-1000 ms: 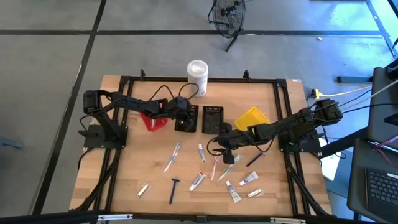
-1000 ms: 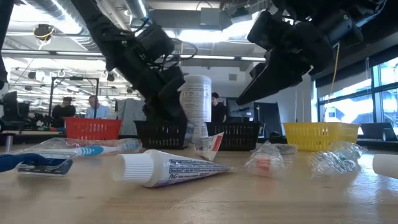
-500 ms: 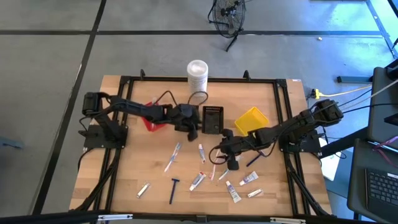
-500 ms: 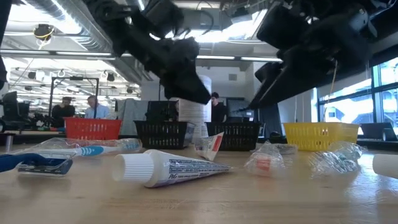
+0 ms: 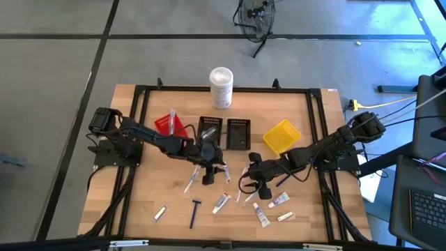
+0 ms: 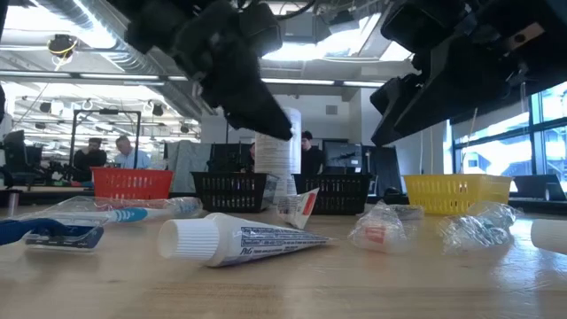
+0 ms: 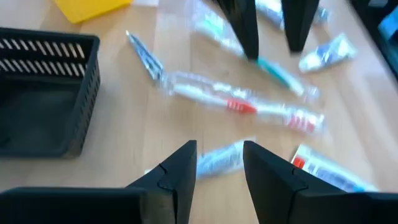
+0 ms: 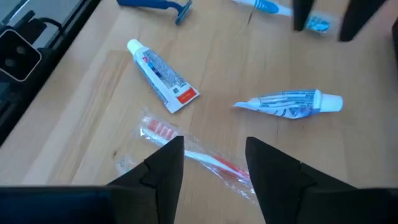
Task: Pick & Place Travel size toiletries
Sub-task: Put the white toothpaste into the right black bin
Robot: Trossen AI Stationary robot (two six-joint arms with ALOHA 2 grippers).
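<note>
Both your hands, left hand point(image 5: 209, 173) and right hand point(image 5: 263, 188), gape empty above toiletries point(image 5: 224, 201) scattered across the tabletop point(image 5: 139, 195); most sorting remains.

Hardly any word, brand or number can be read anywhere. The white tube point(image 6: 232, 241) lying nearest in the low view carries lines of dark blue print along its side, mostly too small to make out, though "P&G" can be read near the cap. In the right wrist view, one tube point(image 8: 163, 74) shows blue print and a red patch at its flat end, and another tube point(image 8: 291, 104) shows blue patterning; neither is legible. The tall white canister point(image 6: 278, 142) at the back of the desk point(image 6: 283, 283) bears a label of fine grey print that cannot be read. The blurred left wrist view gives no legible marks.
</note>
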